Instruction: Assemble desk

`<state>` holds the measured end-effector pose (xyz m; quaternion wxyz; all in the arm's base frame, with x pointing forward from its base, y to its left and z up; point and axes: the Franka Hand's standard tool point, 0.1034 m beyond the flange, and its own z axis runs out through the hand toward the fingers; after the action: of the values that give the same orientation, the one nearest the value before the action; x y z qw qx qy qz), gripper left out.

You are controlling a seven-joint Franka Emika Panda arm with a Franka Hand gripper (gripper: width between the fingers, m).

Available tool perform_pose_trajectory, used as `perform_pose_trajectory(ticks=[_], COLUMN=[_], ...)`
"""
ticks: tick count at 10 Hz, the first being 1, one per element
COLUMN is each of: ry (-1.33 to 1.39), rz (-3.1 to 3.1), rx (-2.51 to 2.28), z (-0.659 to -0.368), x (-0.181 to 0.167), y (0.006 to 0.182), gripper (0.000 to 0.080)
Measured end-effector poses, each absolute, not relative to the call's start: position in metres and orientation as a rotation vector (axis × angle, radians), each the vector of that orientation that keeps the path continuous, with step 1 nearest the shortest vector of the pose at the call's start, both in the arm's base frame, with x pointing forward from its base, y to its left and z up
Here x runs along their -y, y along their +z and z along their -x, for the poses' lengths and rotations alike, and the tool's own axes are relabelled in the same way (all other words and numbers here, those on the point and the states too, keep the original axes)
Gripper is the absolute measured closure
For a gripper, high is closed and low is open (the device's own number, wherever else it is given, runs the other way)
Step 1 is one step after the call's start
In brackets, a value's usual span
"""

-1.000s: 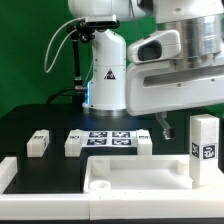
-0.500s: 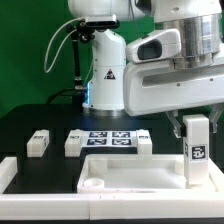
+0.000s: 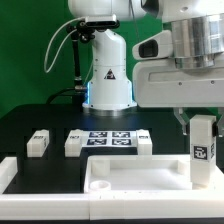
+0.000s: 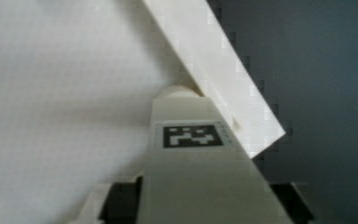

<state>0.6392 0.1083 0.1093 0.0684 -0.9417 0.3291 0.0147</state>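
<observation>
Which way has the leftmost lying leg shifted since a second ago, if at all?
No. The leftmost leg keeps its gap to the marker board.

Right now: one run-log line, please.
step: leg placement | gripper: shut on leg | leg: upright, at tabletop corner, exterior view's right | seated: cannot tell
</observation>
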Motion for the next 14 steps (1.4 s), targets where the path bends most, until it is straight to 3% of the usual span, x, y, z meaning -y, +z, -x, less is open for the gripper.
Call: perform_pose_trajectory(ticks=[5, 6, 7, 9, 11, 14], ry=[0.072, 0.082, 0.08, 0.075, 0.057, 0.034], rz=[2.296, 2.265, 2.286, 2.537, 2.774, 2.87], rx=[-1.919, -1.951, -1.926, -1.592, -1.13, -0.853], z=[-0.6399, -0.6395, -0.6393, -0.6363, -0.6357, -0.6354], x=[-0.1184, -0.1203, -0.1206, -0.1158, -0.1172, -0.1169], y=[0.1078, 0.1074, 0.1069, 0.1055, 0.1054, 0.1049], gripper=[0.0509, 0.0434, 0.0434, 0.0182, 0.0159, 0.015])
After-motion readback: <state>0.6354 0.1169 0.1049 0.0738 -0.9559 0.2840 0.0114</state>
